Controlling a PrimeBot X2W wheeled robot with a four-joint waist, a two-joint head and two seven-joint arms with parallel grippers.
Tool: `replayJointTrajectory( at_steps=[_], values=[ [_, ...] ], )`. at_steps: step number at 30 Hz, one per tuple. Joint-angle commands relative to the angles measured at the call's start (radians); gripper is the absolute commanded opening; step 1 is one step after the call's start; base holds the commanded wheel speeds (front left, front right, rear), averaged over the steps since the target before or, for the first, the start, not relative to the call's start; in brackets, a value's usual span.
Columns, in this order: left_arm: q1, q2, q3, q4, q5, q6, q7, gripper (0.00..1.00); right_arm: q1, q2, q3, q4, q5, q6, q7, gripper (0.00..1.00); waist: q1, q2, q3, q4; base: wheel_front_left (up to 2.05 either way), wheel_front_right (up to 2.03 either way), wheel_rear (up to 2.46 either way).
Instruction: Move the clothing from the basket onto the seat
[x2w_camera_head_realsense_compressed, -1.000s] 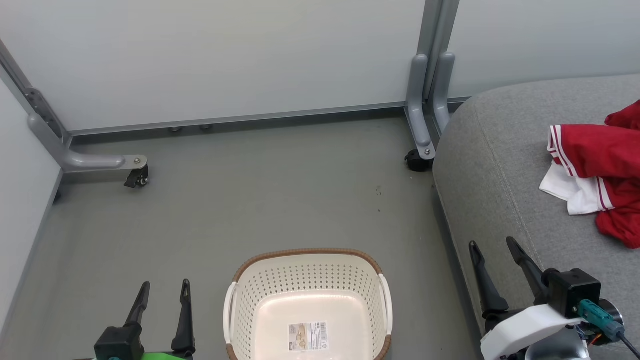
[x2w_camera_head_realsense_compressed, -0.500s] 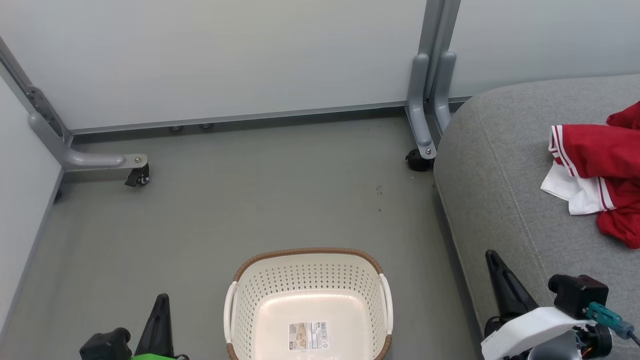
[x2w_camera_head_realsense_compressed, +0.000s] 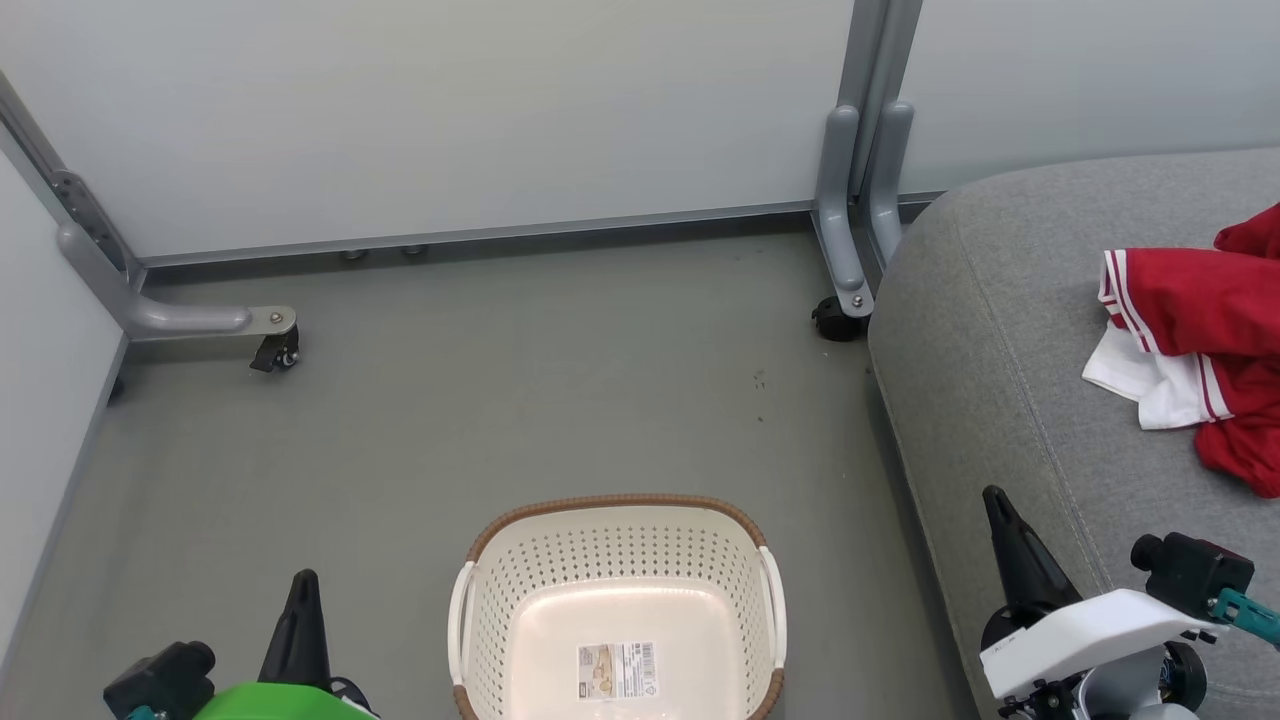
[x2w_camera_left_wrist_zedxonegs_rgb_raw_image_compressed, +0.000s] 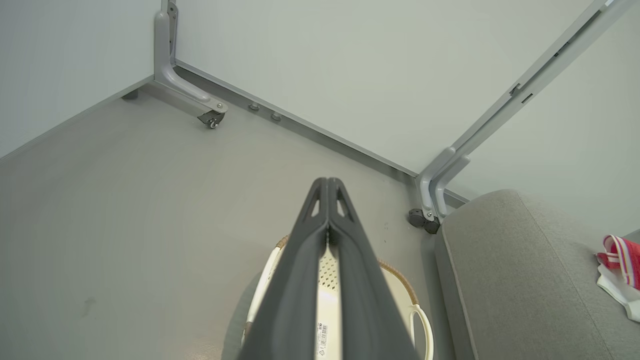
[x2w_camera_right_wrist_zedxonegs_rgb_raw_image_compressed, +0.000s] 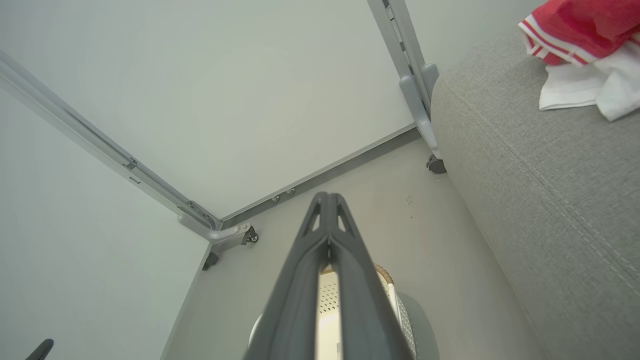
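I see one oval perforated plastic basket (x2w_camera_head_realsense_compressed: 620, 550); one soft red-and-white clothing (x2w_camera_head_realsense_compressed: 1200, 310) heap on grey woven seat (x2w_camera_head_realsense_compressed: 1000, 400); left gripper (x2w_camera_head_realsense_compressed: 304, 580), right gripper (x2w_camera_head_realsense_compressed: 993, 497) both pinched closed, holding nothing.

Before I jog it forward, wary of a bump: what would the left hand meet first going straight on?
For the left hand, likely the bare grey floor beyond the cream perforated plastic basket, short of the pale wall panel; depth is unclear.
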Motion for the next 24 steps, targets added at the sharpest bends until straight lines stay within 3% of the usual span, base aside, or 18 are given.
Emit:
replayJointTrajectory(
  at_steps=[1,24],
  values=[
    [-0.035,-0.001,0.007,-0.017,-0.038,-0.004,0.007,0.0,-0.028,-0.005,-0.005,-0.006,0.04,0.0,0.004,0.0,0.0,0.0,0.0,0.0,0.0,0.0,0.0],
    [-0.079,-0.008,0.045,-0.024,-0.35,-0.019,0.088,0.0,-0.08,-0.015,-0.028,0.055,0.369,0.0,0.025,0.0,0.0,0.0,0.003,0.002,0.0,0.0,0.0]
  ],
)
